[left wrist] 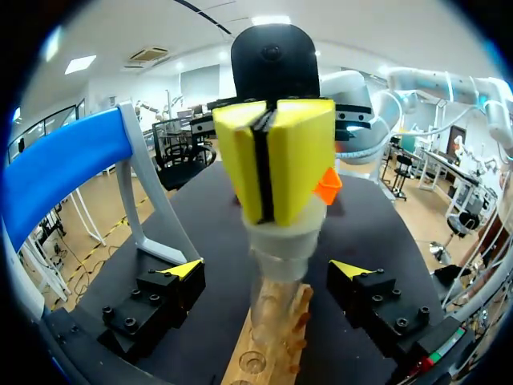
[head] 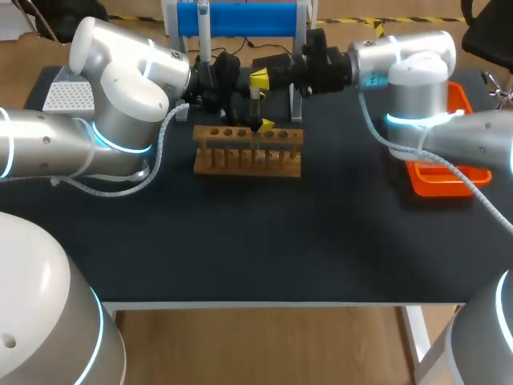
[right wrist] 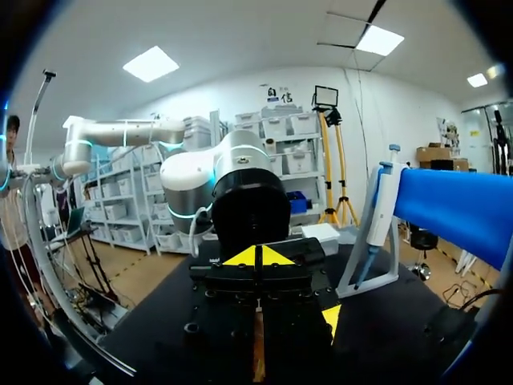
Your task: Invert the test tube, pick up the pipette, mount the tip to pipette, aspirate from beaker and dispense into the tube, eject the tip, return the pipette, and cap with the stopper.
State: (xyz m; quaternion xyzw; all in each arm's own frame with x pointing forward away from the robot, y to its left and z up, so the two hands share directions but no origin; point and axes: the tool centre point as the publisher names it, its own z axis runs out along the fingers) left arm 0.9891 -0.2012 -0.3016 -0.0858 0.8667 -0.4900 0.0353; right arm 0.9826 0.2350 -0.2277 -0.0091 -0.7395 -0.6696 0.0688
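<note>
White tip box (head: 68,95) sits upper left in the head view, well to the left of where both arms meet.

Left arm enters from the left edge. Left gripper (left wrist: 268,271) is spread wide, one yellow tip on each side of the test tube (left wrist: 276,301), neither touching the glass. Judgement: it has let go of the tube. It is not gripping.

Blue pipette stand (head: 240,18) is at top centre, with the pipette (head: 204,28) hanging on it. It is parked behind the rack, probably put back after the pipetting step.

Wooden rack (head: 248,148) lies at frame centre, holes upward. The tube stands upright at the rack, near its middle. Whether its lower end touches the wood, cannot tell, even from the left wrist view.

Right arm enters from the right edge and reaches past centre. Right gripper (left wrist: 272,188) has its yellow pads closed together and pressing on the pale stopper in the tube's mouth. It is pushing the stopper down, not gripping the tube.

Orange tray (head: 449,160) is at the right, partly under the right arm, contents hidden.

Status, judged: capping step in hand. Pipetting done, capping nearly finished.
</note>
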